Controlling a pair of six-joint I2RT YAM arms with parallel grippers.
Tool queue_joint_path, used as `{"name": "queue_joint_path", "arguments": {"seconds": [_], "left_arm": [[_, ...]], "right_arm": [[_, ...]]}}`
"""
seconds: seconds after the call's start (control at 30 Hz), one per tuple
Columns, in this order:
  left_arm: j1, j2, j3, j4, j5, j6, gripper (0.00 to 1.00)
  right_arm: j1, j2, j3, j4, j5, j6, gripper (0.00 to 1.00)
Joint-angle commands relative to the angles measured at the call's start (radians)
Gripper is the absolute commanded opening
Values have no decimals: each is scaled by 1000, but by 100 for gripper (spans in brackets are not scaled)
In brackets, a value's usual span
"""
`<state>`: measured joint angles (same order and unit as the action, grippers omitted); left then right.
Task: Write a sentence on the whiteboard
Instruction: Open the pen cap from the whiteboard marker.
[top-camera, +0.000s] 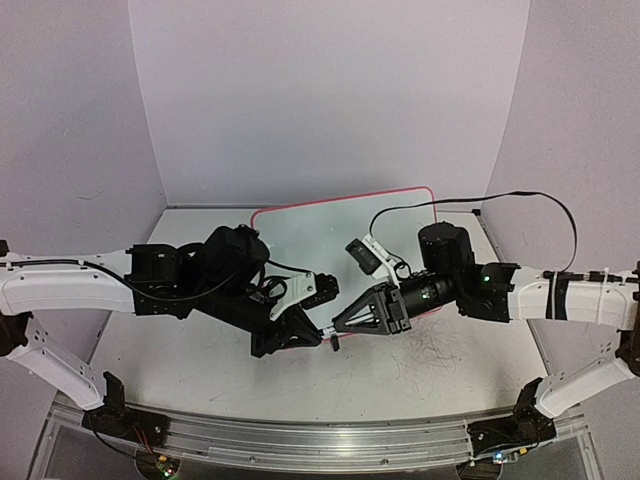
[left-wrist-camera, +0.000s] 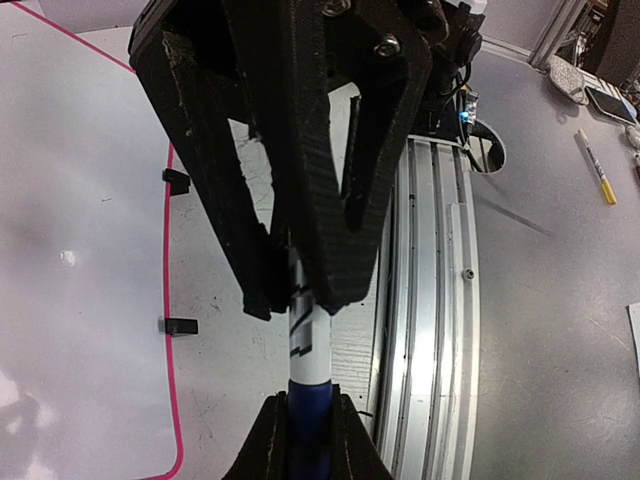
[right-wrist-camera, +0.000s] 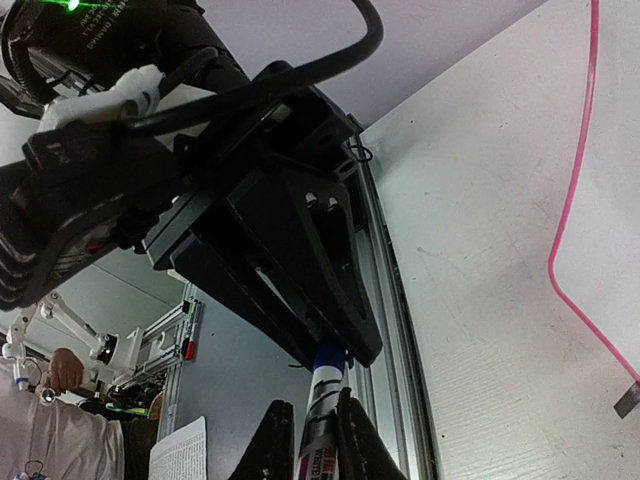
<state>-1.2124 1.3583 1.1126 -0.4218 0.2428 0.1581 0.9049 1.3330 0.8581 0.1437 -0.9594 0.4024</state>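
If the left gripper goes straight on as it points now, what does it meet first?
The right gripper, facing the left gripper tip to tip on one marker.

Bright, even overhead light leaves soft glare on the whiteboard (left-wrist-camera: 70, 300); close wrist-view foregrounds blur.

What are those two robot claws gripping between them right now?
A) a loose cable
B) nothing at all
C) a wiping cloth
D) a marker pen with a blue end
D: in the left wrist view, the left gripper clamps the blue end of the marker, and the right gripper pinches its white barrel.
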Motion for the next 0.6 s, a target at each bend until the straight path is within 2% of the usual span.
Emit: {"name": "queue_joint_path", "arguments": {"seconds": [0.0,0.1,0.2,0.57], "left_arm": [[2,7,64,59,-9,8,0],[2,9,64,58,-13,6,0],[3,8,64,58,-28,-6,0],[2,-20,23,61,-60,-46,0]], "right_arm": [[13,6,33,13,-48,-22,15],[13,1,26,13,-30,-23,14],[14,-10,20,13,1,-21,1],[7,-89,-5,22,131,-10,0]]}}
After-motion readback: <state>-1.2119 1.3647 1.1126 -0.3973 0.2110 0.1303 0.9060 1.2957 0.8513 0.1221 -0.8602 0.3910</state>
